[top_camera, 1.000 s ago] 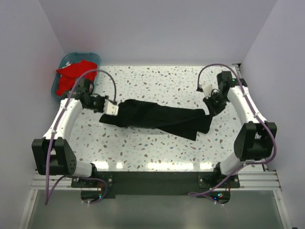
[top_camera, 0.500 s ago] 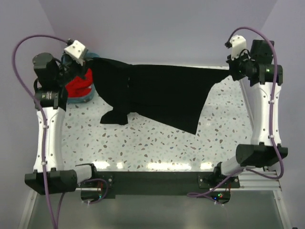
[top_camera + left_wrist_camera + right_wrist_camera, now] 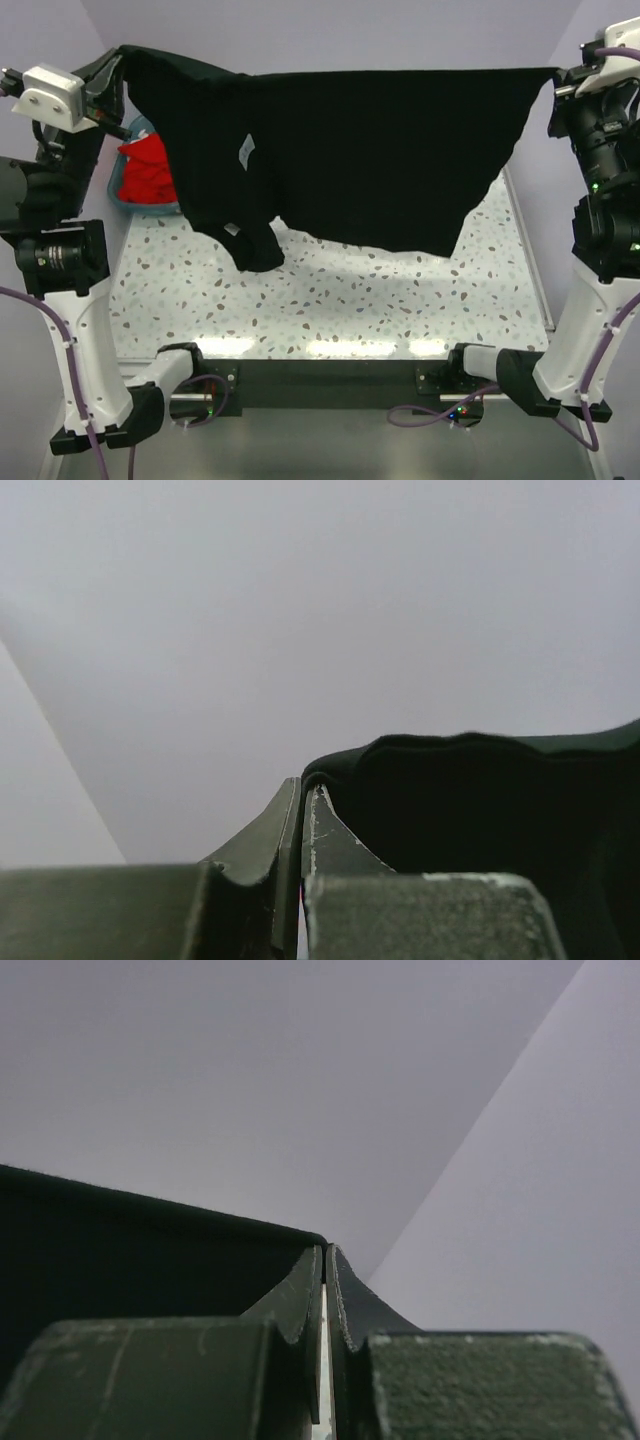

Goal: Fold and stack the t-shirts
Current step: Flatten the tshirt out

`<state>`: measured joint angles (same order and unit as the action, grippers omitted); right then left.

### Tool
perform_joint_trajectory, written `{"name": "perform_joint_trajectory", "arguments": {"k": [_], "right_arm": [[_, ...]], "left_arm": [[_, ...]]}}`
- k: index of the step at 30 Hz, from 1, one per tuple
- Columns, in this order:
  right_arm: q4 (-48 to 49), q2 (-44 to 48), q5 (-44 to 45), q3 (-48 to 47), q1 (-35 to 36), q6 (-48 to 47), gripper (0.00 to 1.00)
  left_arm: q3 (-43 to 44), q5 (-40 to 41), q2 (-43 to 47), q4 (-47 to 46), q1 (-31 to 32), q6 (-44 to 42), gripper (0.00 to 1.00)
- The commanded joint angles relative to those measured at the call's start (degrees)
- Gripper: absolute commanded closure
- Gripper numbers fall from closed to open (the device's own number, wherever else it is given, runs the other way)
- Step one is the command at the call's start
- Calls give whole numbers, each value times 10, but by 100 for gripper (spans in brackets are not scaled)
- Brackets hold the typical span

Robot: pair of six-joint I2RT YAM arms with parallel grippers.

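The large black t-shirt (image 3: 350, 150) hangs spread in the air above the table, held taut by its two upper corners. My left gripper (image 3: 118, 55) is shut on the shirt's left corner, high at the back left; its wrist view shows black cloth (image 3: 480, 800) pinched at the fingertips (image 3: 303, 785). My right gripper (image 3: 556, 75) is shut on the right corner, high at the back right; black cloth (image 3: 130, 1260) runs to its fingertips (image 3: 325, 1252). A red t-shirt (image 3: 148, 172) lies in the teal basket (image 3: 112, 192) at the back left.
The speckled white table (image 3: 330, 300) lies below the hanging shirt, whose lowest flap (image 3: 255, 245) dangles over its left half. Plain pale walls stand behind and on both sides. The arm bases sit on the dark rail (image 3: 330, 375) at the near edge.
Both grippers rose from table level to high up and moved apart, lifting the black shirt off the table and stretching it wide in the air.
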<state>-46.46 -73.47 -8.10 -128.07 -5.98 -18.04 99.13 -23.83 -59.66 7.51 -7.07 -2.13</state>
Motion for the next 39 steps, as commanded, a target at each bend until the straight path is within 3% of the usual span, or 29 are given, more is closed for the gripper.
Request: {"name": "perform_joint_trajectory", "arguments": {"k": [1, 6, 11, 14, 18, 22, 26, 28, 29, 31, 32, 34, 35, 36, 39], "right_arm": [[59, -45, 40, 5, -6, 10, 100], [122, -97, 41, 53, -6, 6, 100], [153, -202, 45, -56, -5, 37, 100], [173, -266, 59, -144, -5, 57, 100], [238, -290, 89, -204, -4, 85, 100], [340, -251, 110, -173, -5, 66, 100], [342, -218, 88, -94, -6, 26, 100], [333, -184, 48, -37, -5, -5, 100], [341, -165, 35, 53, -5, -13, 100], [332, -118, -30, 135, -5, -62, 100], [332, -105, -45, 217, -5, -71, 100], [292, -67, -75, 290, -4, -129, 100], [277, -55, -92, 361, -2, -148, 100], [243, -39, -101, 397, -1, -194, 100], [198, 24, -101, 539, 0, -274, 100]], "left_arm": [[26, 33, -50, -44, -8, 13, 100], [15, -15, -123, -92, -8, 2, 100], [73, -41, -256, -154, -4, 17, 100], [175, -38, -350, -192, -2, 34, 100], [376, 10, -444, -245, -7, 69, 100], [404, 34, -453, -304, -9, 60, 100], [258, -4, -360, -333, -15, 0, 100], [141, -56, -323, -321, -17, -43, 100], [96, -94, -280, -314, -16, -97, 100], [-39, -120, -237, -285, -16, -136, 100], [-112, -148, -201, -253, -16, -212, 100], [-192, -161, -162, -179, -16, -262, 100], [-252, -189, -127, -136, -16, -354, 100], [-276, -208, -110, 6, -17, -429, 100], [-391, -229, -38, 169, -15, -579, 100]]}}
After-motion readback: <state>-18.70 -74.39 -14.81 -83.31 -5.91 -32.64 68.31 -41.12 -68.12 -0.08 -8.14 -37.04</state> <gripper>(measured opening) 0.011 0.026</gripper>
